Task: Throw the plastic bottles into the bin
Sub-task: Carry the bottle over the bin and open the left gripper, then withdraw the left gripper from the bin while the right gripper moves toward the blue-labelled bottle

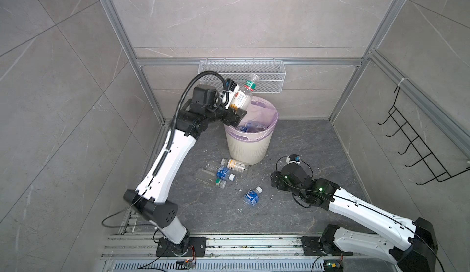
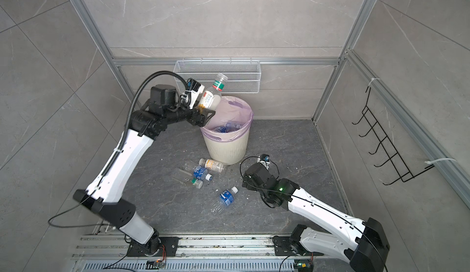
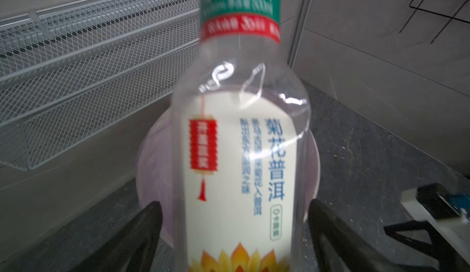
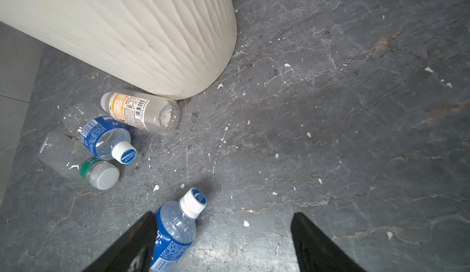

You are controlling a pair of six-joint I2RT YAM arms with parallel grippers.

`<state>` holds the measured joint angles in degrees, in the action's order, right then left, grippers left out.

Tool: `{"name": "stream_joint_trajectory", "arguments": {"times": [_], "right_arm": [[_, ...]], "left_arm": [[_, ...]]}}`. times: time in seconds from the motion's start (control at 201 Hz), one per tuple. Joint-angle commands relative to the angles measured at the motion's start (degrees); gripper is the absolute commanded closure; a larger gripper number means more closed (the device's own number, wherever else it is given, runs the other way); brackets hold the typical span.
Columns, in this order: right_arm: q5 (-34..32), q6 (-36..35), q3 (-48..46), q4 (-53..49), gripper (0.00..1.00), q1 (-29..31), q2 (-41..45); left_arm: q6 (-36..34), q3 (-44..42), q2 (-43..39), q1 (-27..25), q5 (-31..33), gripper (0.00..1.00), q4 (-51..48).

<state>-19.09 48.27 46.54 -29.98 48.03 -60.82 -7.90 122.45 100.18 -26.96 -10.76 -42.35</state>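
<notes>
Left wrist: left end effector (image 3: 234, 200) spread, sunflower-label bottle (image 3: 239, 131) over bin (image 3: 148, 161).

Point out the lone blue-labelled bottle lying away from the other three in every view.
In a top view: lone blue-labelled bottle low in the middle, nearer the camera than the bin.
In a top view: same spot, bin beyond.
Left wrist: not in it.
Right wrist: the closest bottle.
Shared landmark: the bin.
</notes>
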Motion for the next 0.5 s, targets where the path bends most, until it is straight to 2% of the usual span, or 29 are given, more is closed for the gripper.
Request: {"name": "stream_joint_trajectory", "arguments": {"times": [0.0,0.125,0.279,0.383,0.493], "right_arm": [[-1.83,1.39,-0.77,-1.95,0.14,0.59,2.07],[-1.87,0.88,-0.77,-1.88,0.13,0.99,2.55],[-1.22,-0.3,0.21,-0.48,0.12,1.95,-0.35],[-1.17,-0.63,1.25,0.09,0.12,3.09,-2.77],[-1.3,0.09,2.38,0.38,0.1,4.32,-5.18]], "left_arm": [[0.16,8.71,3.99,0.68,4.14,0.0,-4.9],[0.0,8.78,1.88,1.03,4.13,0.0,-2.07],[-0.49,2.09,-4.6,1.67,6.49,0.0,1.75],[0.55,-3.47,-8.81,4.74,5.9,0.0,2.47],[1.3,-13.09,-14.83,9.61,4.23,0.0,5.12]]}}
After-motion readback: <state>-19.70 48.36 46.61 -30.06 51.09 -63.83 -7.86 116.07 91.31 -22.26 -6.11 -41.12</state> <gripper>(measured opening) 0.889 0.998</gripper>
